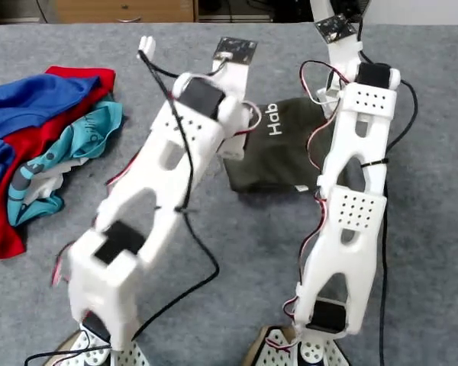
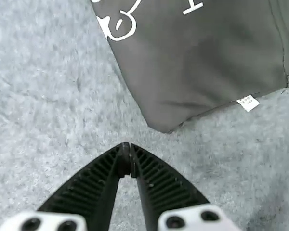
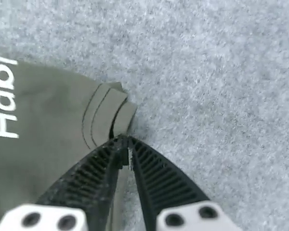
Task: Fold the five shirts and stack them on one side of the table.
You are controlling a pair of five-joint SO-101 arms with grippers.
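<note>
Well, on the grey desk (image 1: 435, 114) the pile of unfolded shirts (image 1: 46, 145) lies to one side, well apart from the dark shirt (image 1: 278, 152) folded in the middle. The left end effector (image 2: 129, 163) hangs closed and empty just off its corner. The right end effector (image 3: 125, 149) is closed at a folded edge; whether cloth is caught I cannot tell. I'd open both, pinch every layer, then shift it flat.

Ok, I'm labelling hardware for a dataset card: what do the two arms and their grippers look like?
The left arm and right arm are white plastic shells with black motor blocks; the right one has perforated panels. Black and red cables run along them. The left gripper and right gripper have black, ribbed, tapering fingers on white mounts.
</note>
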